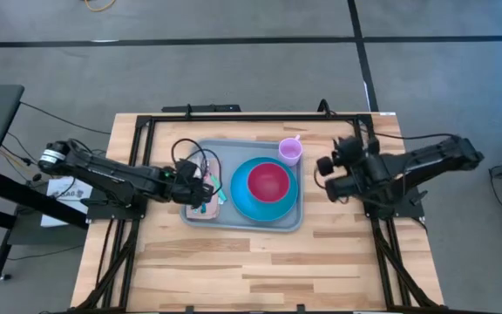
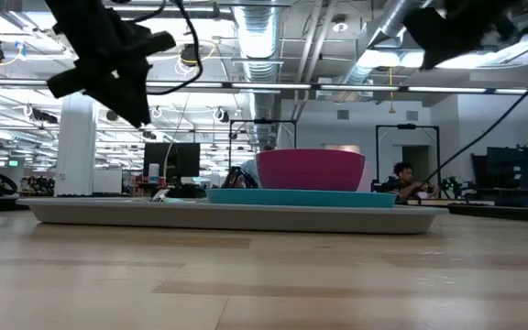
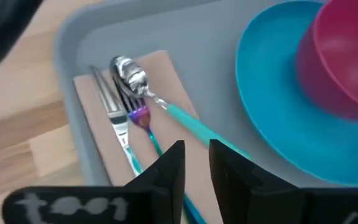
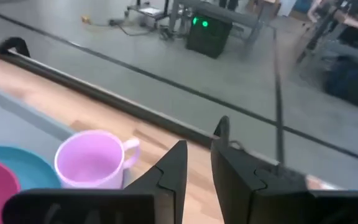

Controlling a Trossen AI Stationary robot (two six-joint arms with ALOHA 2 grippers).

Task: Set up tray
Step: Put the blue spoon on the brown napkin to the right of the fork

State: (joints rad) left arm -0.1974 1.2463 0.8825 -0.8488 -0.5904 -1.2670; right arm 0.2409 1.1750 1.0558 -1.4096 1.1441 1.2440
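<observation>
I see the tray [image 1: 244, 221], pale grey-blue plastic with rounded corners and a raised rim, lying flat at the middle of the desk [image 1: 260, 262], loaded, its long side running left to right.

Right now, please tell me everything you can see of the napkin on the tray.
The napkin is a small pinkish-beige rectangle, flat and thin, maybe paper. It lies on the floor of the grey tray, at its left end, beside the blue plate and apart from it. A fork and a spoon with teal handles rest on it. The left hand hovers above it, not touching.
</observation>
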